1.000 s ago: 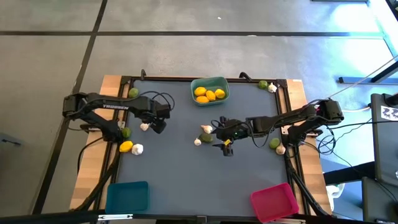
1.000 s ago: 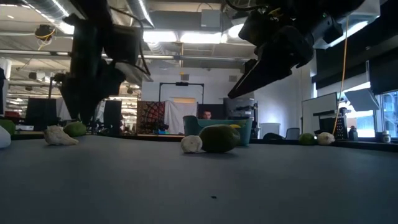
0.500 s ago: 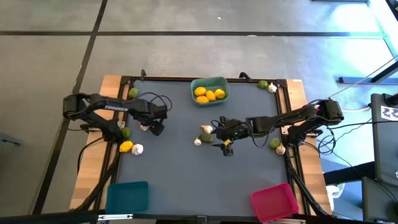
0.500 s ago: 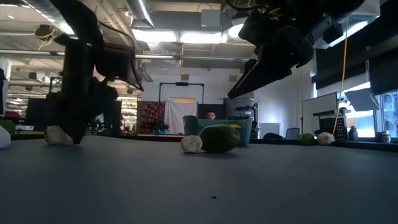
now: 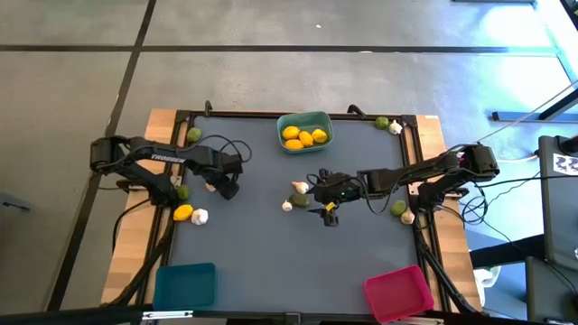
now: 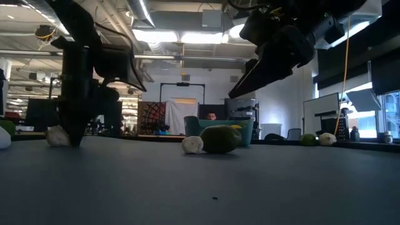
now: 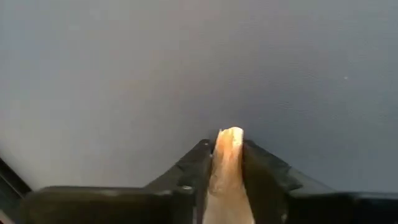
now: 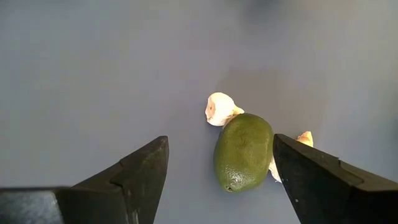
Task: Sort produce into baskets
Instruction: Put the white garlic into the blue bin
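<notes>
So the left gripper (image 7: 228,163) is down at the table (image 5: 271,244) on its left side, and its fingers (image 7: 193,168) are pinched right onto a garlic bulb (image 7: 227,162), which sits squeezed between them against the grey surface. From the low view that same bulb is resting on the table under the arm. Just beside it toward the left edge sit a lime (image 5: 183,191), a lemon (image 5: 183,213) and another garlic bulb (image 5: 200,217). The right gripper (image 5: 318,191) hangs over the middle of the table with its fingers (image 8: 134,171) spread wide, holding nothing; right in front of it there's a lime (image 8: 242,152) lying on the table with a garlic bulb (image 8: 219,108) touching it and another white piece (image 8: 304,138) peeking out from behind. The teal-green basket (image 5: 304,118) at the far edge has four lemons (image 5: 303,137) in it. The blue basket (image 5: 184,284) and pink-red basket (image 5: 397,292) sit at the near corners.
</notes>
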Robot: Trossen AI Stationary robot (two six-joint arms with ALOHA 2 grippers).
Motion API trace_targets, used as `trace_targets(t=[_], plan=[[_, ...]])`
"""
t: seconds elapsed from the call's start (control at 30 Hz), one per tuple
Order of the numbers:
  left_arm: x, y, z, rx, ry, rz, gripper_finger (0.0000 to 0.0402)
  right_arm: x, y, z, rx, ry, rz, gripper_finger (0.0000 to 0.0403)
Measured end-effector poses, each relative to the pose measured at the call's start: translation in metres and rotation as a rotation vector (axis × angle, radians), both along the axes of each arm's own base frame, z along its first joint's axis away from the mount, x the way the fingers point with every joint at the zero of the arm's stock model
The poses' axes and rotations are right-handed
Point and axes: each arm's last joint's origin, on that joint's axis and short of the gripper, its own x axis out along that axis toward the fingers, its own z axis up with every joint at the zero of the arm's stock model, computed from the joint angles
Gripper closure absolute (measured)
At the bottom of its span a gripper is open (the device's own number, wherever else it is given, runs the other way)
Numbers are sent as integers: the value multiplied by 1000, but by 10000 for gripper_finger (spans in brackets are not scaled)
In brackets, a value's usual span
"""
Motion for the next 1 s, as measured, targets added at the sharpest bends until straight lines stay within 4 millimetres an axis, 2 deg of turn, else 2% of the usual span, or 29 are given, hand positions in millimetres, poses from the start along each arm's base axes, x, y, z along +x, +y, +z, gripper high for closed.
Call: trace_targets(t=[0.23,0.5,0.77,1.0], plan=[[3,-6,0,30,9,-83,377,1,0,1,3,-18,-1,116],[6,-13,3,33,23,-136,378,1,0,1,7,-16,-4,116],[24,-34,30,28,12,-248,375,1,0,1,21,-15,-16,116],[42,-64,59,31,-60,-353,365,-1,0,-2,28,-6,-22,116]])
